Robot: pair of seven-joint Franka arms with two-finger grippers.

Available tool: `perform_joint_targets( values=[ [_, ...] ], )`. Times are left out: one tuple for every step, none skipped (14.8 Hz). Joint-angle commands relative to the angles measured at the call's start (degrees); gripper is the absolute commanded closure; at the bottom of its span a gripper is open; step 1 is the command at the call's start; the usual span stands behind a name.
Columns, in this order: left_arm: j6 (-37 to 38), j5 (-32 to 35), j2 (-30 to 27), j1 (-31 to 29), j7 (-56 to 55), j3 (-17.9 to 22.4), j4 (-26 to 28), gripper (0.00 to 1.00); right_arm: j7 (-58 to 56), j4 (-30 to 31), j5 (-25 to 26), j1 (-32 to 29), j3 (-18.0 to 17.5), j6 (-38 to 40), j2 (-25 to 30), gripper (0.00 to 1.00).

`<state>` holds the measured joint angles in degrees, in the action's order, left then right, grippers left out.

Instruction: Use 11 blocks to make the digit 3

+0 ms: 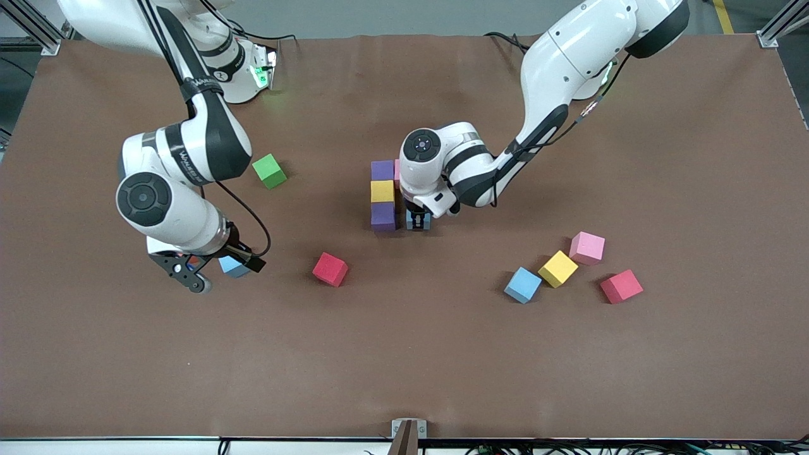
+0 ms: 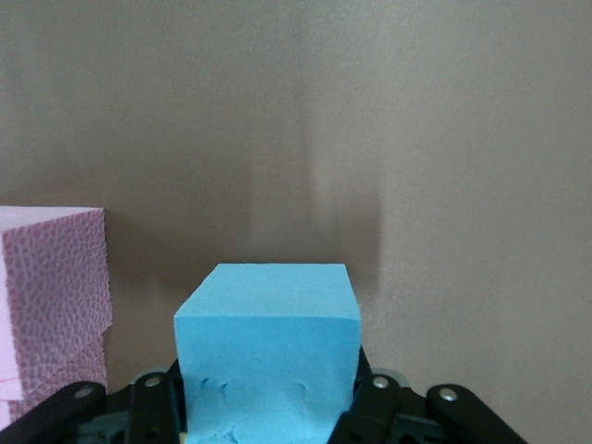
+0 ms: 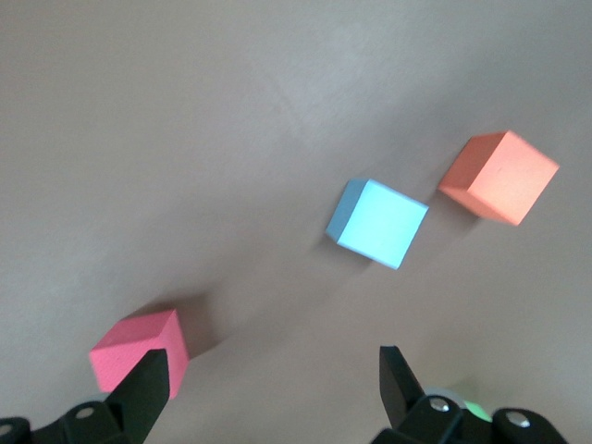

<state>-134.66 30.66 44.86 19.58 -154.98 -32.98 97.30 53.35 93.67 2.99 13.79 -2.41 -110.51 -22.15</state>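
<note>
The light blue block (image 2: pixel 268 347) looks like matte foam, its face finely grained and dented near the dark fingers (image 2: pixel 375 407). The pink block (image 2: pixel 51 296) beside it shows a coarse, pebbled foam texture. The table (image 1: pixel 404 366) has a dull brown, cloth-like covering. The arm shells (image 1: pixel 569 57) are glossy white plastic.

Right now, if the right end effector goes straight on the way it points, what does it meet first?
Probably bare table. The open right end effector points down between the red block and a light blue block; neither looks in line, though depth is unclear.
</note>
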Motion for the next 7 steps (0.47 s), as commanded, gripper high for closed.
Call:
perform_joint_targets(
  values=[
    [-0.6,-0.9,0.8,1.4,-0.6,1.0,-1.0,0.39,0.9,1.0,1.6,-1.5,-0.9,0.3,1.3,0.00],
    [-0.7,-0.9,1.1,1.7,-0.7,1.0,-1.5,0.39,0.9,1.0,1.6,-2.2,-0.9,0.0,1.2,0.00],
    [-0.7,-1.0,1.5,2.2,-0.7,1.0,-1.7,0.39,1.0,0.9,1.6,-2.3,-0.9,0.0,1.1,0.00],
    [-0.7,-1.0,1.8,2.3,-0.7,1.0,-2.4,0.39,1.0,0.9,1.6,-2.8,-0.9,0.1,1.1,0.00],
    [-0.7,-1.0,2.2,2.3,-0.9,1.0,-3.1,0.39,1.1,1.0,1.5,-3.5,-0.9,0.4,1.3,0.00],
    [-0.7,-0.9,2.3,2.5,-1.9,1.1,-3.3,0.39,1.3,1.0,1.4,-4.3,-1.0,0.6,1.3,0.00],
    [-0.7,-0.9,2.4,2.7,-2.2,1.1,-3.7,0.39,1.5,1.1,1.4,-4.7,-1.0,0.6,1.3,0.00]
  ],
)
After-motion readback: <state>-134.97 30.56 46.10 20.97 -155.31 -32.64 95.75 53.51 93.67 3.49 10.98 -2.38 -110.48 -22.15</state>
